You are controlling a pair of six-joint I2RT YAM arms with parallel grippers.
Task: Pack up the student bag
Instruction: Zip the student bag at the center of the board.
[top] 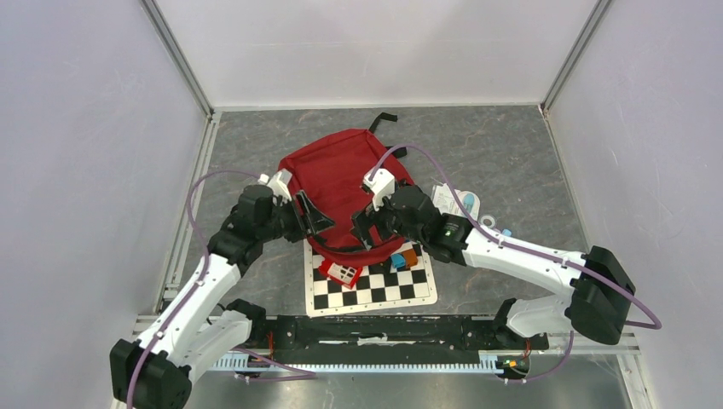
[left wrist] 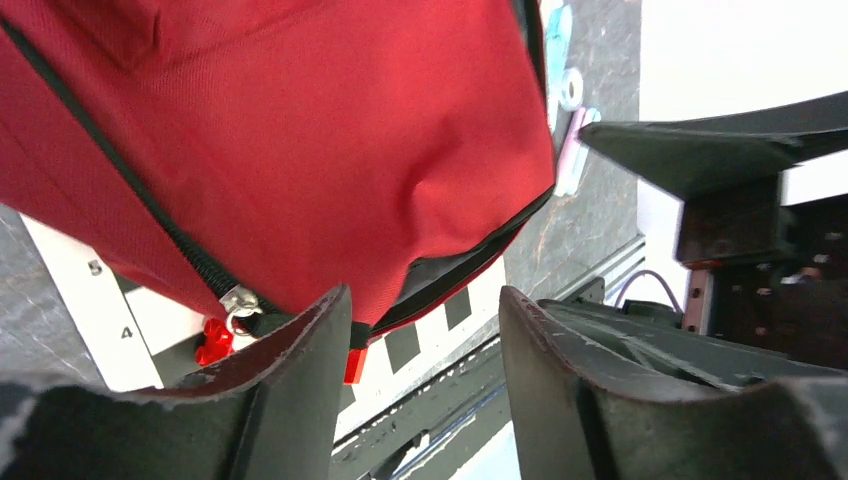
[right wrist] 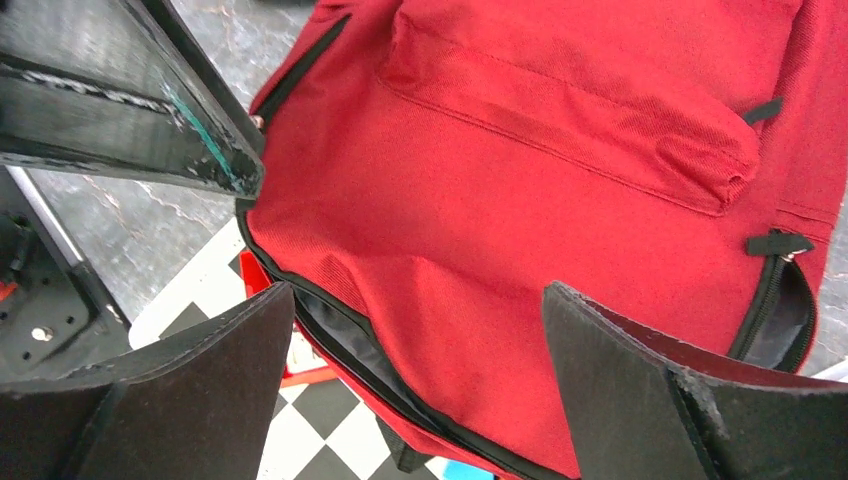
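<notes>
The red student bag (top: pixel 337 179) lies in the middle of the table, its near edge over a checkerboard mat (top: pixel 375 290). My left gripper (top: pixel 321 223) is open at the bag's near left edge, nothing between its jaws. My right gripper (top: pixel 365 227) is open at the near right edge, facing the left one. In the left wrist view the bag (left wrist: pixel 300 150) fills the frame above the open gripper (left wrist: pixel 425 305), with a zipper pull (left wrist: pixel 238 302) by the left finger. In the right wrist view the gripper (right wrist: pixel 417 295) straddles the bag's (right wrist: pixel 520 200) edge, where a zip mouth (right wrist: pixel 345 345) gapes with dark lining.
On the mat lie a red-and-white box (top: pixel 339 273) and small blue (top: pixel 397 260) and orange (top: pixel 410 255) blocks. White packets and small stationery (top: pixel 460 204) lie right of the bag. A black rail (top: pixel 384 331) runs along the near edge. Walls enclose the table.
</notes>
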